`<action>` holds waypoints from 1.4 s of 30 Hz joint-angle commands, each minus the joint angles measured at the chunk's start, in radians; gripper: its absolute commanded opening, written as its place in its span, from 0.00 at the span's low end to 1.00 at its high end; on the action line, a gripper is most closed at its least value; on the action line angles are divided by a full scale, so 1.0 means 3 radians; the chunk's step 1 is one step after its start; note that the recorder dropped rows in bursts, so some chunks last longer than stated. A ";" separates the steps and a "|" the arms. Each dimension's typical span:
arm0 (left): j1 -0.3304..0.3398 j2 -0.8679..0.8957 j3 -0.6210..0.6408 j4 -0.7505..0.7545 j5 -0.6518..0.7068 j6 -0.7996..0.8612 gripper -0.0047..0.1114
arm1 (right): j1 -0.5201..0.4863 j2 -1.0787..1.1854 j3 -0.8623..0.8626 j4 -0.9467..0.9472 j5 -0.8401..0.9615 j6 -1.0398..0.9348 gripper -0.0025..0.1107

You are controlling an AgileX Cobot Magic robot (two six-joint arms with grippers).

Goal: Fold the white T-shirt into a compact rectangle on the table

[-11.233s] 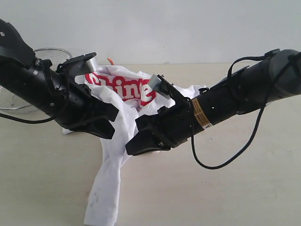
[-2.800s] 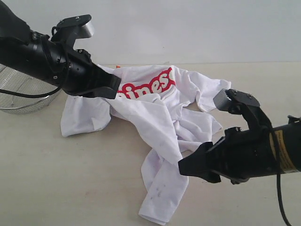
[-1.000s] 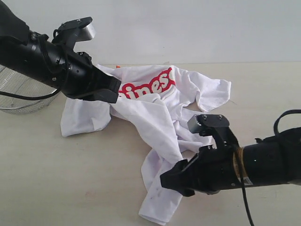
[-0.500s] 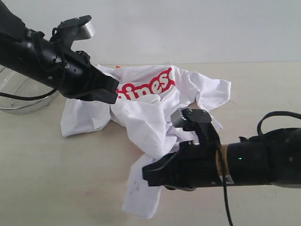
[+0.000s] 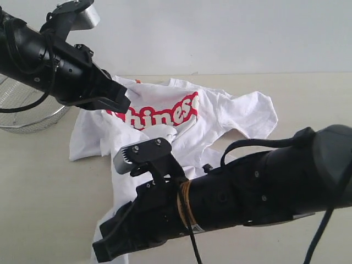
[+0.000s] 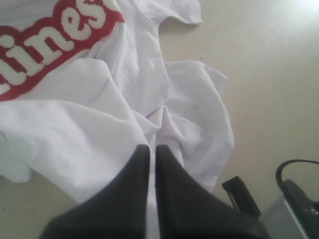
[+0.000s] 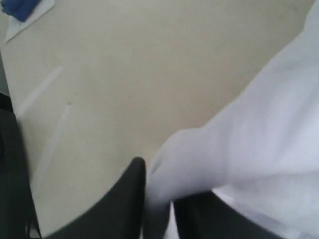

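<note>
The white T-shirt point(image 5: 214, 118) lies crumpled on the table point(image 5: 44, 181), its red-outlined lettering point(image 5: 162, 113) facing up. My left gripper point(image 5: 122, 103) is at the shirt's far left part, shut but empty, well above the white cloth; in the left wrist view the cloth lies below its closed fingers point(image 6: 139, 164). My right gripper point(image 5: 103, 254) reaches across to the front left and is shut on the shirt's lower edge. In the right wrist view a white fold point(image 7: 199, 154) sits between the dark fingers point(image 7: 135, 172) just above the table point(image 7: 124, 74).
A wire-mesh metal basket point(image 5: 22, 113) stands at the far left behind my left arm. A pale wall rises behind the table. A blue item on white paper point(image 7: 20, 10) lies far off in the right wrist view.
My right gripper closed on the shirt's lower part and swept left along the front, dragging it. My left gripper rose, so the lettering now shows more fully.
</note>
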 commanded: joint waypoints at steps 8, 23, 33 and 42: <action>-0.0013 -0.0031 0.0019 0.0063 0.0045 -0.0012 0.08 | -0.0022 -0.0161 -0.0028 -0.0029 0.0187 0.0252 0.47; -0.0013 -0.0031 0.0019 0.0075 0.0083 -0.0012 0.08 | -0.0043 -0.0211 -0.0084 -0.0242 -0.0426 0.0475 0.43; -0.0013 -0.0031 0.0019 0.0075 0.0171 -0.0012 0.08 | -0.0462 -0.0496 -0.0084 -0.0445 -0.0006 0.0766 0.10; -0.0013 -0.0031 0.0019 0.0337 0.0253 -0.0175 0.08 | -0.1642 -0.0467 -0.0323 -0.2518 0.0346 0.2443 0.02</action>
